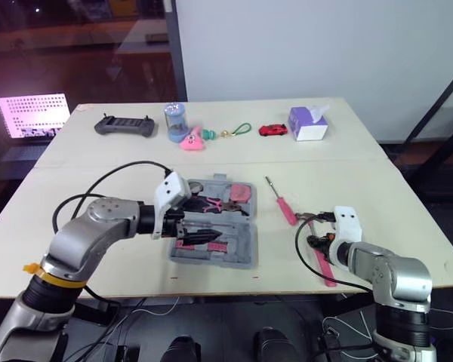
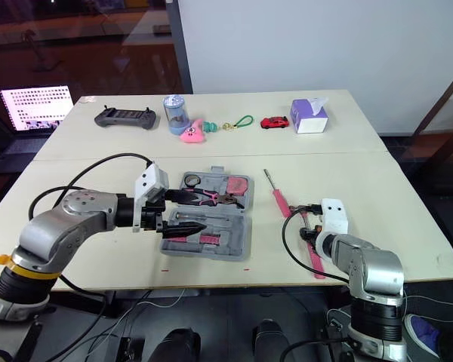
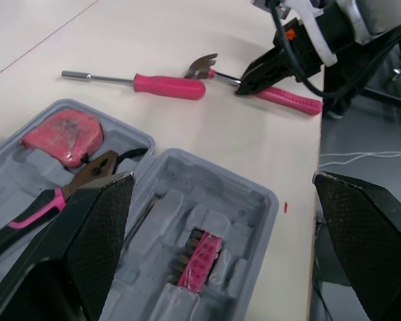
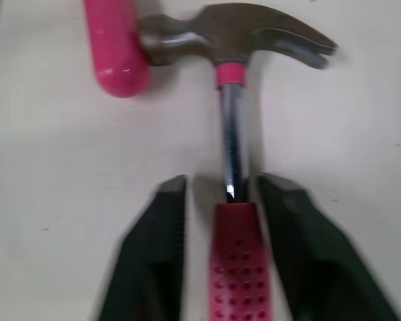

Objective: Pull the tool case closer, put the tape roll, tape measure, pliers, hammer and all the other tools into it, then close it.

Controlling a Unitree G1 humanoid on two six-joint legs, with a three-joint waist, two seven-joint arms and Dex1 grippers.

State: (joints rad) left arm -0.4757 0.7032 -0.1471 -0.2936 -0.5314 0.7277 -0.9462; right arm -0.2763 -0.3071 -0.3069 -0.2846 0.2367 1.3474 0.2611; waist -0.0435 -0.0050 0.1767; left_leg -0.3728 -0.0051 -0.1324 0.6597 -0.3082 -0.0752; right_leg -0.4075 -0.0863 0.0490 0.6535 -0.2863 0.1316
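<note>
tool case [image 1: 235, 243] open mid-table, pliers [image 1: 208, 202] + tape measure [image 1: 240, 193] already in | hammer [image 4: 235, 40], screwdriver [image 1: 283, 204] lying beside it | right gripper [image 4: 222, 179] jaws loosely straddling hammer handle | left gripper [image 3: 224, 177] gaping wide over case | lid not shut

Even overhead light; blurred wrist close-up
</note>
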